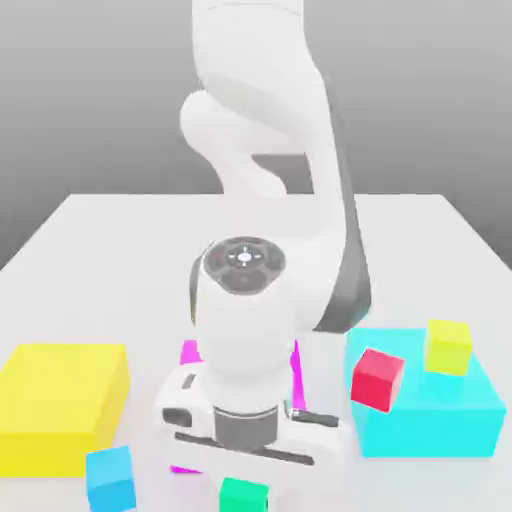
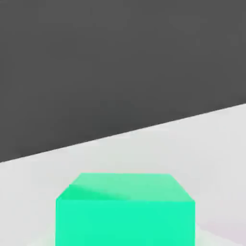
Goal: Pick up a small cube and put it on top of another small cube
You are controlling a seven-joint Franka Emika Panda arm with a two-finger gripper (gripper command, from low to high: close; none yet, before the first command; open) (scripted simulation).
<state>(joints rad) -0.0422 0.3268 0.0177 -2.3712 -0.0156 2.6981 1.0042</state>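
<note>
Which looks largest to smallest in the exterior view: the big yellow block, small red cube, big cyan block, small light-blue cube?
1. Big yellow block and big cyan block: alike, unranked.
2. Small red cube and small light-blue cube: alike, the light-blue nearer the camera.

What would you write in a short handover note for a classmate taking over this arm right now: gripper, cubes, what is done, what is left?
Gripper: hand sits low over the small green cube, near the table's front edge; finger state cannot be read.
Green cube: close in front of the hand camera, resting on the table.
Small light-blue cube: on the table, to the exterior view's left of the green one, beside the big yellow block.
Done: approach to the green cube.
Left: grasp, lift, carry, place on the light-blue cube.
</note>
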